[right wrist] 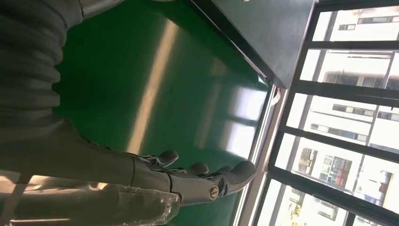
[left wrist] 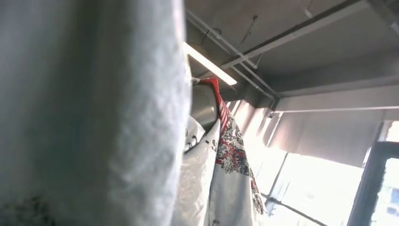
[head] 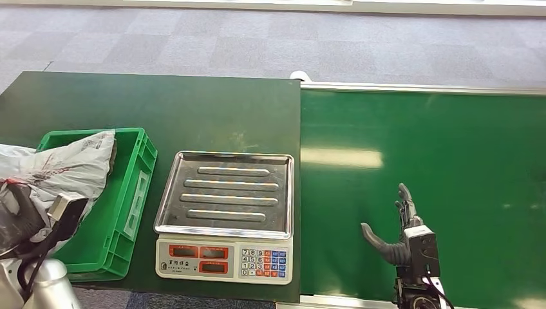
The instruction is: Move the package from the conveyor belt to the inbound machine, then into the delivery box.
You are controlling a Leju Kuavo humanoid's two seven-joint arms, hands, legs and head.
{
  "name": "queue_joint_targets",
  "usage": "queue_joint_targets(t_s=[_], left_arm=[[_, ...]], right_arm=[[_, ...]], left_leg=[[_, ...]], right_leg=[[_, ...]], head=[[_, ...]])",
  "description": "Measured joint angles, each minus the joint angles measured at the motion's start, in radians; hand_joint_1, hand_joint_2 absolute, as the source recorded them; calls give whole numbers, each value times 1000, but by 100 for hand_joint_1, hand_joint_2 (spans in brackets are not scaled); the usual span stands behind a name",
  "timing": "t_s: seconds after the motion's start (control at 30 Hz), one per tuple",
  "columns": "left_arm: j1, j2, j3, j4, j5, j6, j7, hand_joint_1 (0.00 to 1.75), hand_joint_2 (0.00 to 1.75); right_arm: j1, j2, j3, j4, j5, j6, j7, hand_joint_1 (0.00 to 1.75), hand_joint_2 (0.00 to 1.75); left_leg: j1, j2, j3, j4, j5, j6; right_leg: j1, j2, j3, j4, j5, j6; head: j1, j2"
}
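Note:
The package [head: 61, 168], a grey plastic mailer with red and black print, hangs over the left end of the green delivery crate [head: 132, 193]. My left hand [head: 18, 222] holds it from below at the table's left edge, and the bag hides its fingers. In the left wrist view the package [left wrist: 94, 117] is pressed close against the camera. The scale [head: 225, 193], with its bare steel tray, stands beside the crate. My right hand [head: 399, 225] hovers open over the green conveyor belt [head: 451, 161]; in the right wrist view the right hand [right wrist: 188, 176] has straight fingers with nothing in them.
The dark green table [head: 193, 109] carries the crate and the scale. The scale's keypad [head: 264, 262] faces the table's near edge. A metal rail [head: 418, 88] runs along the belt's far side, with grey carpet floor [head: 257, 38] beyond.

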Motion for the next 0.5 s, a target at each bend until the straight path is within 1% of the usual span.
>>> queue_joint_targets(t_s=[0.03, 0.07, 0.13, 0.17, 0.2, 0.33, 0.5], left_arm=[[-6, -2, 18, 13, -12, 0, 0, 161, 0], [-12, -4, 35, 24, -25, 0, 0, 128, 0], [-21, -6, 65, 44, -53, 0, 0, 44, 0], [-24, -8, 75, 52, -66, 0, 0, 11, 0], [-26, -9, 84, 59, -78, 0, 0, 0, 0], [-33, -13, 104, 82, -97, 0, 0, 0, 0], [-35, -16, 107, 97, -87, 0, 0, 0, 0]], right_arm=[[2, 0, -2, -2, 2, 0, 1, 0, 175], [3, 0, -4, -4, 3, 1, 2, 0, 175], [5, 0, -7, -6, 5, 2, 3, 0, 175], [6, -1, -9, -6, 5, 2, 4, 0, 175], [7, -1, -10, -7, 5, 3, 4, 0, 175], [9, -2, -14, -7, 5, 11, 4, 0, 175], [10, -2, -17, -8, 6, 17, 4, 0, 175]], left_leg=[[0, 0, 0, 0, 0, 0], [0, 0, 0, 0, 0, 0], [0, 0, 0, 0, 0, 0], [0, 0, 0, 0, 0, 0], [0, 0, 0, 0, 0, 0], [0, 0, 0, 0, 0, 0], [0, 0, 0, 0, 0, 0]], right_leg=[[0, 0, 0, 0, 0, 0], [0, 0, 0, 0, 0, 0], [0, 0, 0, 0, 0, 0], [0, 0, 0, 0, 0, 0], [0, 0, 0, 0, 0, 0], [0, 0, 0, 0, 0, 0], [0, 0, 0, 0, 0, 0]], head=[[0, 0], [0, 0], [0, 0], [0, 0], [0, 0], [0, 0], [0, 0]])
